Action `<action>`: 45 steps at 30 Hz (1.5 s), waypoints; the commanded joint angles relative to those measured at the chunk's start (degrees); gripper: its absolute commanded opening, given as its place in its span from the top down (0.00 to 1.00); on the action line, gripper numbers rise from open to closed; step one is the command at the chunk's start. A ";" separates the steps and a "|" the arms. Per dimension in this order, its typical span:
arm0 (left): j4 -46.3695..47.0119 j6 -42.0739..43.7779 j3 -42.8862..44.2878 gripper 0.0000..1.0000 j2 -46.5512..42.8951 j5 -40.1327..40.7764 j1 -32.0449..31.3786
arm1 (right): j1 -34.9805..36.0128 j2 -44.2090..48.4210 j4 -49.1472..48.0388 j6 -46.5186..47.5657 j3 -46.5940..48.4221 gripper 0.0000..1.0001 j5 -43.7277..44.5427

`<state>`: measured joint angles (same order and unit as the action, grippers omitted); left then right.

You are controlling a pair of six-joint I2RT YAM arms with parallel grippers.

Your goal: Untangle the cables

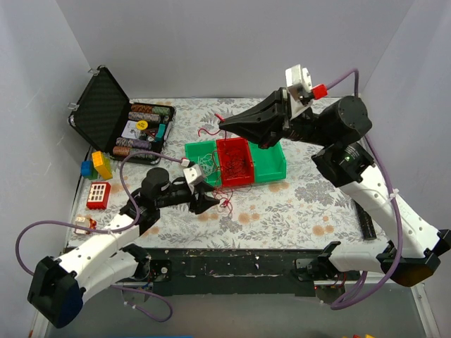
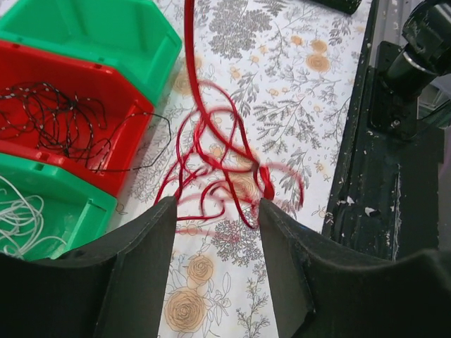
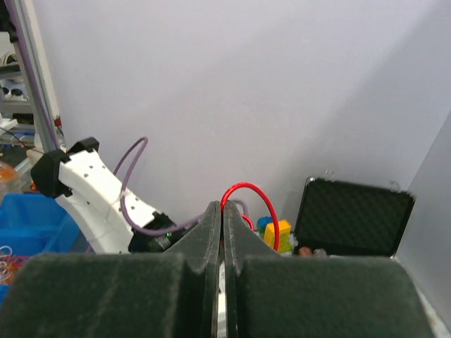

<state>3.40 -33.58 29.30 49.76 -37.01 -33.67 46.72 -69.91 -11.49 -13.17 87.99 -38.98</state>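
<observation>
Right pincer [image 3: 223, 208] tight on red cable [image 3: 246, 185]

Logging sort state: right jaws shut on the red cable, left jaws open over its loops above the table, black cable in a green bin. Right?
No: the black cable lies in the red bin, not a green one, as the left wrist view shows. The rest holds: right gripper with jaws shut on the red cable, left gripper with jaws open over its loops.

Red cables [image 2: 218, 165] loosely tangled above the table [image 2: 296, 84], one strand rising upward, black strands [image 2: 63, 123] in red bin [image 2: 91, 77], pale strands [image 2: 21, 218] in green bin [image 2: 91, 204]
</observation>
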 commanded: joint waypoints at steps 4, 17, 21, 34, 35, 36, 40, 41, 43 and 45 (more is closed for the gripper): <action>8.02 0.97 -3.02 0.52 3.94 3.18 -1.13 | -0.40 -1.28 -2.67 -0.63 9.74 0.99 -1.09; 2.50 -3.05 -1.44 0.02 -1.67 7.74 -1.75 | -0.40 -3.04 1.56 2.62 15.55 0.99 0.49; -3.03 -3.34 2.33 0.02 -9.30 3.54 -1.57 | -0.49 -3.39 1.47 2.53 15.02 0.99 0.57; 9.86 -13.42 8.32 0.02 -3.54 9.77 -1.49 | -0.40 -3.74 -3.98 -2.73 10.98 0.99 -1.53; 11.44 -14.74 8.67 0.02 -1.96 9.33 -1.49 | -0.49 -4.09 -4.33 -3.26 11.33 0.99 -1.88; 13.02 -16.41 9.10 0.02 -0.29 8.29 -1.49 | -0.49 -4.36 -4.42 -3.53 11.42 0.99 -1.97; 17.16 -19.32 10.51 0.07 4.72 4.23 -1.49 | -0.49 -5.50 -5.65 -4.85 12.29 0.99 -2.68; 17.60 -19.41 10.34 0.12 5.60 4.49 -1.57 | -0.49 -5.59 -5.74 -5.02 12.56 0.99 -2.77; 17.78 -19.33 9.73 0.22 6.23 7.03 -1.57 | -0.49 -5.76 -5.57 -4.76 12.91 0.99 -2.77; 18.57 -18.54 8.24 0.37 5.62 9.58 -1.57 | -0.49 -5.76 -4.60 -3.97 13.70 0.99 -2.59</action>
<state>17.26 -51.16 37.80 56.73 -30.59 -35.11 46.50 -75.94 -13.52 -16.60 98.76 -41.12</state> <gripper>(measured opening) 0.746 0.031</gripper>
